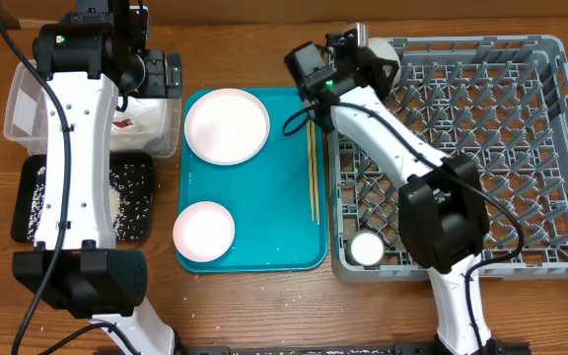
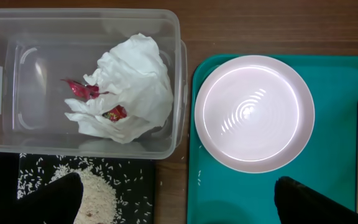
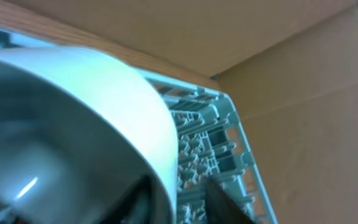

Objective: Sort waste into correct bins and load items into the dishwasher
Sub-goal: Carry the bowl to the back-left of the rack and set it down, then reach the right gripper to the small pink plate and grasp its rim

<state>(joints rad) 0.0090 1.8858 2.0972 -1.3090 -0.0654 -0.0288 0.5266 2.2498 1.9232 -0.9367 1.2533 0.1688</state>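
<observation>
At the far left corner of the large square grey plastic dish rack (image 1: 521, 148), the right gripper (image 3: 179, 200) is letting go of a round white bowl (image 3: 73, 124). Its dark fingers (image 3: 224, 200) are opening around the bowl's wall, and the bowl is tilted and blurred just above the rack's lattice in the right wrist view. A small white cup (image 1: 368, 248) sits in the rack's near left corner, well apart from that gripper. Over on the far left, the left gripper (image 2: 179, 200) hangs with its fingers spread wide and nothing between them, above the gap between the clear plastic rectangular tub (image 2: 180, 74) and the teal serving tray (image 2: 229, 193). Inside the tub lie a crumpled white paper napkin (image 2: 132, 81) and a small red wrapper scrap (image 2: 79, 89) resting on it. Just near of the tub, the shallow black rectangular tray (image 2: 138, 199) holds loose white rice grains (image 2: 98, 193). On the teal tray, a large round white plate (image 2: 253, 112) sits at the far end, just right of the tub. A smaller round pink plate (image 1: 203, 232) sits at the near end, and a pair of thin wooden chopsticks (image 1: 312, 173) lies along the tray's right side.
</observation>
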